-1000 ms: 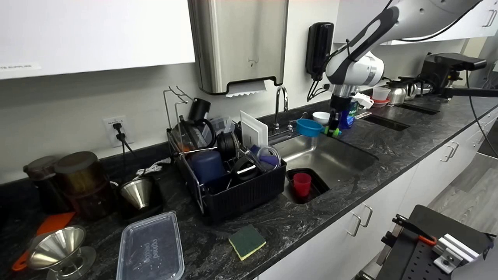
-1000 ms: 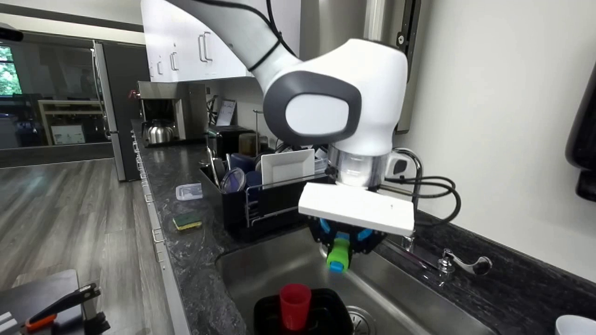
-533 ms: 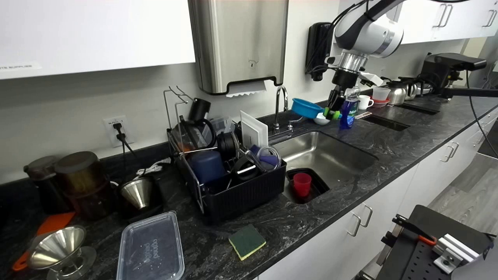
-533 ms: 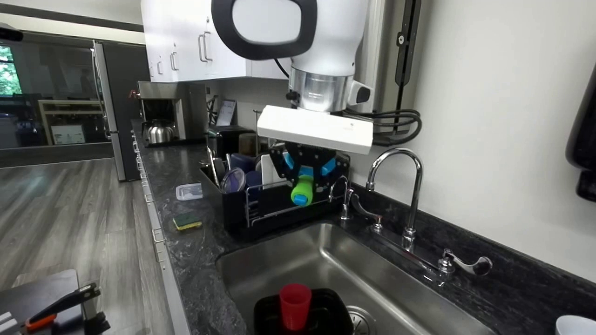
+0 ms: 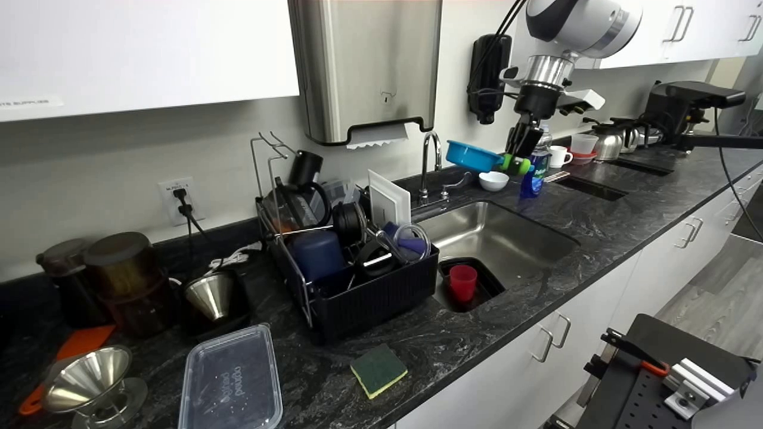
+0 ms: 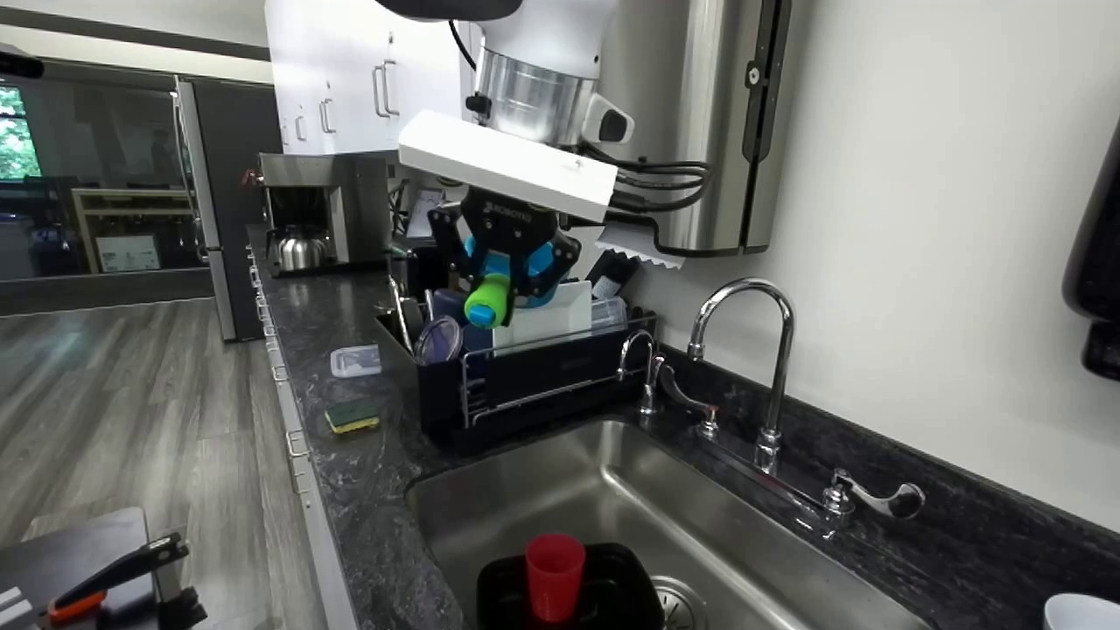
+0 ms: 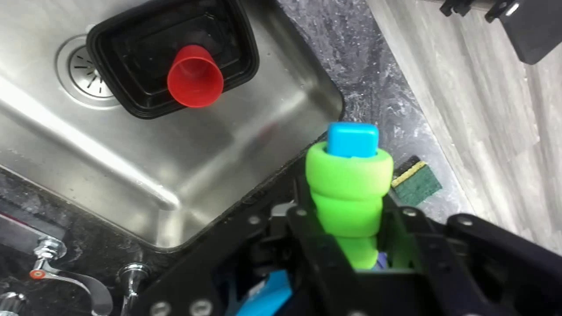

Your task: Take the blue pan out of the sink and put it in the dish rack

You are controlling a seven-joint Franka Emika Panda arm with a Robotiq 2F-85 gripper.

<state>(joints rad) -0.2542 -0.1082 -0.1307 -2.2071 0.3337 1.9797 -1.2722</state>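
Beside my gripper [image 5: 514,156], clamped on its lime-green handle [image 7: 350,188], the blue pan [image 5: 473,157] could strike the white plate [image 5: 393,204] if lowered carelessly into the crowded dish rack [image 5: 380,302].

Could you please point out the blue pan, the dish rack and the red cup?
Blue pan [image 5: 474,157], in an exterior view: outer side wall.
Dish rack [image 5: 381,304], in an exterior view: black outer wall.
Red cup [image 7: 195,83], in the wrist view: inside, within the rim.

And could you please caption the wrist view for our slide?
Gripper holds the blue pan by its green handle; red cup in a black plastic container in the steel sink.
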